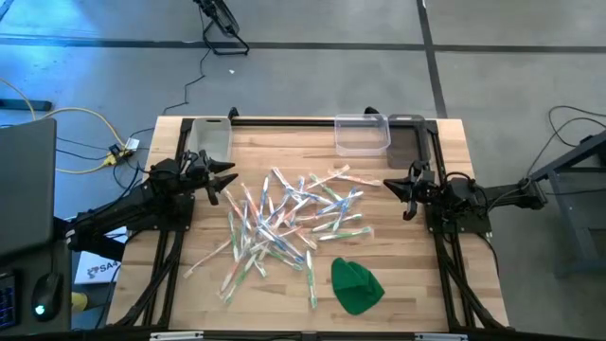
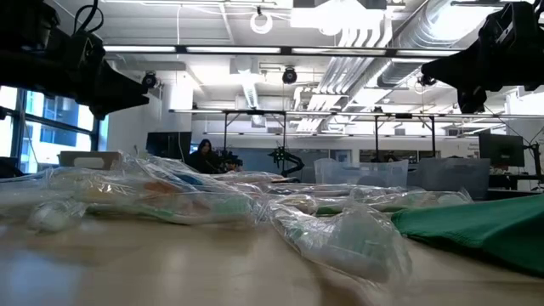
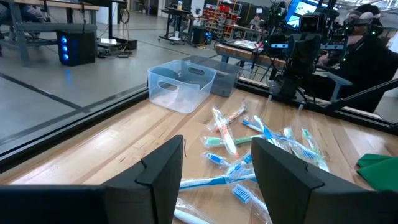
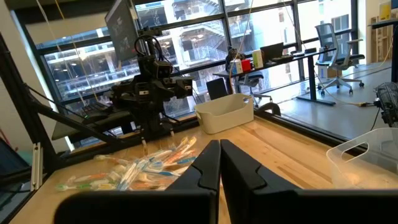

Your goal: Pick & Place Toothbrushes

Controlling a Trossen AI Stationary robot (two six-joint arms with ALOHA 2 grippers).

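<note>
Obs.: The wooden butcher-block bench (image 1: 417,284) carries a loose heap of pale translucent toothbrushes in clear wrappers (image 1: 284,223), with green, blue, orange and pink accents, spread across its middle and trailing toward the near left corner. They lie crossed over one another, so few sit free of their neighbours.

Left gripper (image 1: 223,180): hovers near the left edge of the bench, just beside the heap's left fringe, fingers partly open with nothing between them. The left wrist view looks past the two dark fingers (image 3: 160,171) straight at the heap, which suggests the arm is lined up to come in on a brush from that side.

Right gripper (image 1: 409,194): waits by the right edge, apart from the heap, fingers pressed together and empty.

Receptacles: a clear rectangular plastic bin (image 1: 362,134) stands at the far edge, right of centre, with a darker bin (image 1: 407,134) touching or just beside it toward the far right corner. A pale opaque tray (image 1: 210,138) sits at the far left corner. All look empty, as far as can be told, so the sorting appears not yet begun.

A green cloth-like lump (image 1: 356,284) lies near the front edge, right of the heap.
</note>
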